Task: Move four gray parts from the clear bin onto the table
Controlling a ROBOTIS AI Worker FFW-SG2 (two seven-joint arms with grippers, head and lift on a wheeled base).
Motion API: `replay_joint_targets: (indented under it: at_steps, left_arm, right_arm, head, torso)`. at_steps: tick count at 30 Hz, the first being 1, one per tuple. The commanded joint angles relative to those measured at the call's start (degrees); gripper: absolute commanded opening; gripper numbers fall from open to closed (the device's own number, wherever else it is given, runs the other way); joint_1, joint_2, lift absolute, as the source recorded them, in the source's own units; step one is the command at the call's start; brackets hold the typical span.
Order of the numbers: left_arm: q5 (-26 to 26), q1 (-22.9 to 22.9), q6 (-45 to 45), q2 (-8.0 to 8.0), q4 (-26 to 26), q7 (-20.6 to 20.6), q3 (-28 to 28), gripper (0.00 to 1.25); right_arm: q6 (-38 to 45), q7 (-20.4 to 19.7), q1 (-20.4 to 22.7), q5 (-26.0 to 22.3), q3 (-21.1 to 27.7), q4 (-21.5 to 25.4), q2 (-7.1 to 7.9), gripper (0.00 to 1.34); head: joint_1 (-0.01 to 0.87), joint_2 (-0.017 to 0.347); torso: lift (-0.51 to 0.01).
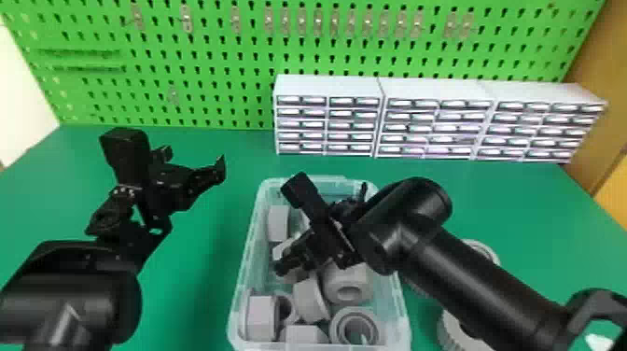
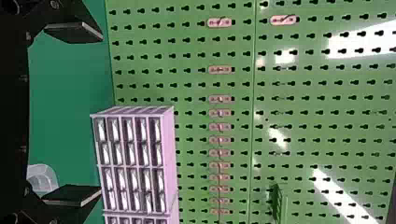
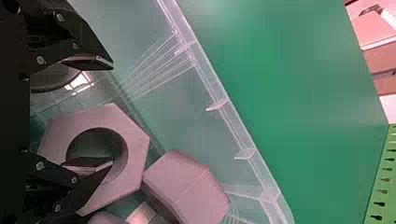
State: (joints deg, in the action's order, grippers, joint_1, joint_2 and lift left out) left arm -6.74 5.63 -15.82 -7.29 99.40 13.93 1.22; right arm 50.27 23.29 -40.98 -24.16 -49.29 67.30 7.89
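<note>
Inside clear bin (image 3: pixel 173 112), with right claw (image 3: pixel 112 113) partly open and empty, align squarely, then pinch hexagonal gray part (image 3: pixel 112 117) gently.

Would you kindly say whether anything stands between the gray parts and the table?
Yes, the clear bin's wall rises around the gray parts, between them and the table, so they would probably need lifting over it.
</note>
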Motion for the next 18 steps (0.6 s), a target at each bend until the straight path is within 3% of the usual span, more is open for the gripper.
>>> replay_joint_targets:
  at_steps: [1, 18]
  left_arm:
    - [0.24, 0.0, 0.0, 0.0, -0.09, -0.04, -0.08, 1.11]
    - [0.24, 0.09, 0.0, 0.0, -0.09, 0.04, 0.1, 1.11]
  right_arm:
    - [-1.67, 0.09, -0.41, -0.72, -0.81, -1.29, -0.42, 0.81]
    - [-2.37, 0.09, -0.59, -1.68, -1.95, -4.63, -0.51, 0.81]
  head:
    - [0.678, 0.034]
    - [0.678, 0.034]
  torso:
    - [-0.05]
    - [-0.05]
